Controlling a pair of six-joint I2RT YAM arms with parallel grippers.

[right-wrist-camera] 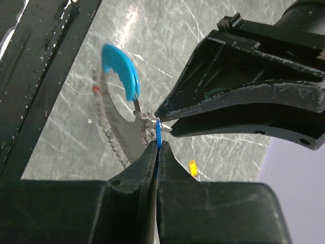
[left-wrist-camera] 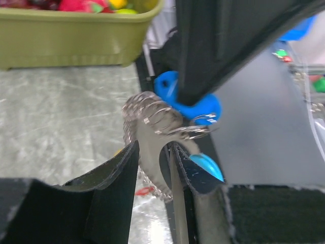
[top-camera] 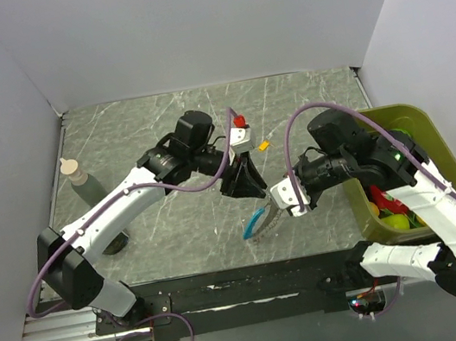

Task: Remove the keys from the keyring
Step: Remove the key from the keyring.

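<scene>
The silvery keyring hangs above the table between my two grippers, its toothed grey length drooping below. My right gripper is shut on a thin blue key, whose head shows under its black fingers. The left gripper meets it from the opposite side with its jaws apart, the grey metal running between them and a gap on one side. A curved light-blue strip hangs on the ring. An orange key and a red piece lie loose on the table.
An olive-green bin of coloured toys stands at the right edge, just behind the right arm. A small bottle stands at the far left. A black strip runs along the table's near edge, below the hanging ring.
</scene>
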